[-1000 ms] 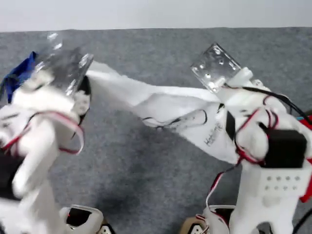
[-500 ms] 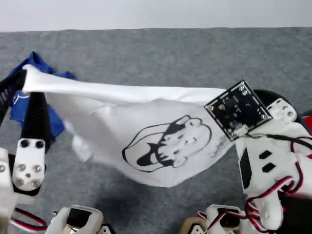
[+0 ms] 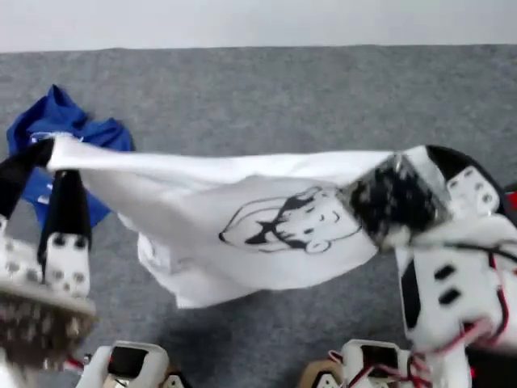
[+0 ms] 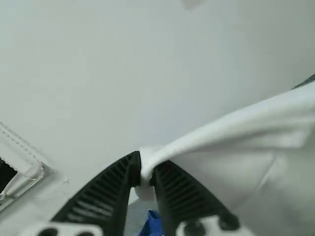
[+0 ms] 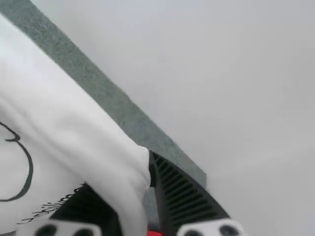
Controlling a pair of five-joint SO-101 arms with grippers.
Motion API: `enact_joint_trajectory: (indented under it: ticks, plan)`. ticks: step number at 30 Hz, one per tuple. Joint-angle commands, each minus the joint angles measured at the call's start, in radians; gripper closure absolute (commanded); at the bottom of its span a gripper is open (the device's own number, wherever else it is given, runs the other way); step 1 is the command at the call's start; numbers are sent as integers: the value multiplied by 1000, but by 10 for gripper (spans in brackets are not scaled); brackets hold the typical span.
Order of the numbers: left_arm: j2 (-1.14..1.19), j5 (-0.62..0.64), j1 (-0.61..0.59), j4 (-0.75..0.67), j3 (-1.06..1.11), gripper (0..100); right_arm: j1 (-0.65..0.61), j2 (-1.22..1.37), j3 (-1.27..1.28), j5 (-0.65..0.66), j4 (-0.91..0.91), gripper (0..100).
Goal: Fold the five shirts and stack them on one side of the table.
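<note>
We look down on a table [image 3: 266,89] covered in grey, carpet-like felt that runs back to a plain white wall [image 3: 242,20]. In both wrist views a pale wall stands behind the hands. The right wrist view also catches the grey surface as a slanted band.

The white shirt [image 3: 242,194] hangs in the air above the middle of the table. Its upper edge is stretched between the 2 arms, and its lower part sags toward the near side. The left hand [image 4: 143,173] is closed tight on a bunched corner, with the tips of its 2 black ribbed fingers [image 4: 106,189] meeting and the cloth pinched between them. The right hand [image 5: 140,179] grips the opposite corner. There the cloth drapes over 1 finger and presses against the other, with no gap that we can see.

A blue shirt [image 3: 60,129] lies crumpled on the table on the left arm's side, near the left hand.

The front of the white shirt carries a black line drawing [image 3: 291,222] of a figure. In the right wrist view a short line of handwritten-looking script [image 5: 51,209] sits beside the drawing, and we cannot read it.

The 2 arm bases [image 3: 129,364] stand at the table's near edge.
</note>
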Motion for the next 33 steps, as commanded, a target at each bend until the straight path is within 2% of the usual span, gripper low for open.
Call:
enact_joint_trajectory:
  ticks: [1, 6, 12, 18, 24, 30, 33]
  plan:
    - [-71, -17, -3, 18, 5, 997, 15, -62, -35, 29, 1, 987]
    - [-138, -21, -8, -18, 7, 997, 16, -117, -34, 28, -24, 987]
    - [-144, -18, -14, -169, 5, 997, 85, -117, -29, 28, -176, 987]
    - [-149, -17, -81, -256, -1, 997, 102, -127, -34, 28, -194, 987]
    - [-150, -17, -86, -258, -77, 997, 113, -186, -34, 11, -193, 987]
    - [-150, -17, -89, -229, -142, 997, 113, -222, -34, -80, -128, 987]
    - [-143, -15, -146, -221, -159, 997, 111, -222, -35, -149, -84, 987]
